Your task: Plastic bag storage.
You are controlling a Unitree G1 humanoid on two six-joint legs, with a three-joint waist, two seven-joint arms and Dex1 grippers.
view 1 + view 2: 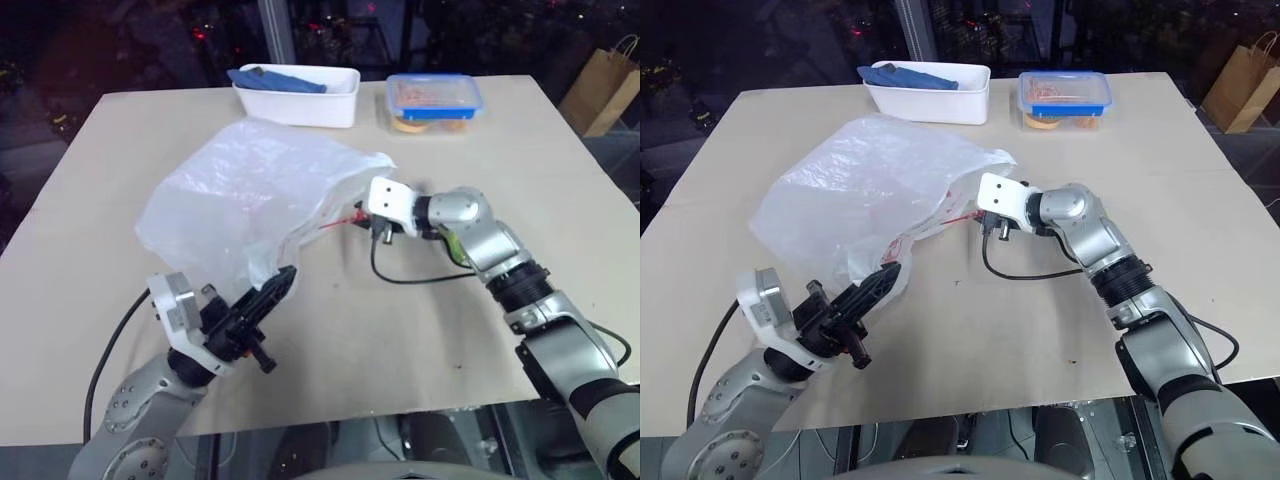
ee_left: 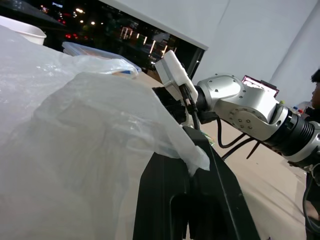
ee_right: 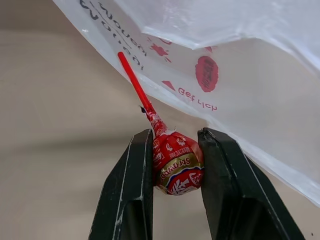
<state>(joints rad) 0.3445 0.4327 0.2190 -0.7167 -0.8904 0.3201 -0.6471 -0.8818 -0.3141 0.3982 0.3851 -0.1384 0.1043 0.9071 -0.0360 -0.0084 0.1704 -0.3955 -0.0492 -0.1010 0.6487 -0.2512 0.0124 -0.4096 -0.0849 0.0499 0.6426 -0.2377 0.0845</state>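
Lollipop poised at the bag's mouth

The plastic bag [image 1: 245, 195] lies crumpled at centre-left of the worktop [image 1: 560, 200], its mouth facing frame right; the left hand [image 1: 268, 297], at lower left, is pinched shut on the bag's near edge, holding it up; the right hand [image 3: 175, 165], just right of the opening, is clamped on a red lollipop [image 3: 176, 167], stick pointing into the bag; the right hand is the nearer to the mouth.

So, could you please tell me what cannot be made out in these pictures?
- Inside of the plastic bag: its crinkled film hides it, head views.
- Food in the blue-lidded box: too small.
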